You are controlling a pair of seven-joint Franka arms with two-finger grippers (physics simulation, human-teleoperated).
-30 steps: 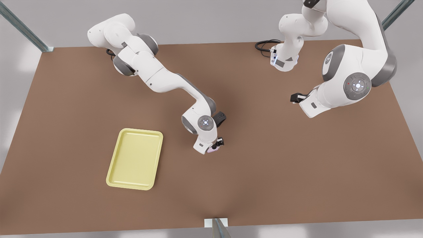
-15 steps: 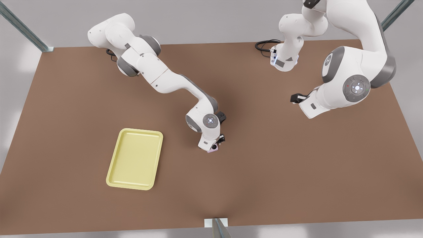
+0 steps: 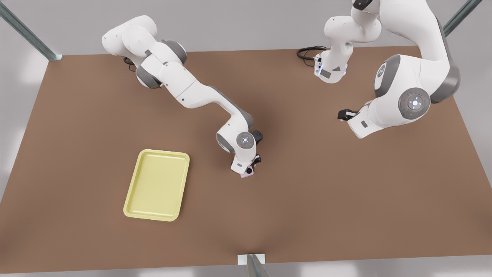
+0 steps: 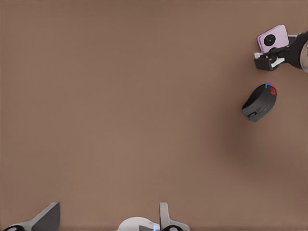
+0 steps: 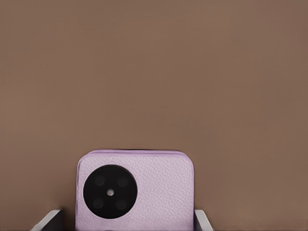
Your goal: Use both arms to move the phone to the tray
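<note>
The pale pink phone lies flat on the brown table, its black round camera patch showing. My right gripper stands low over it, open, with one finger on each side of the phone's edges. In the front view this gripper is near the table's middle and the phone peeks out under it. The pale yellow tray lies to the front view's left of it. My left gripper waits open above the table at the front view's right. From afar its wrist view catches the phone and the right gripper.
A black mouse with rainbow lights lies close behind the right arm's wrist, partly hidden in the front view. A black cable coils at the table's far edge. Metal frame posts stand at the table's corners and front edge.
The right arm's wrist has come down and shifted slightly toward the phone, so slightly more of the phone and less of the mouse shows in the front view. The left arm has barely moved.
</note>
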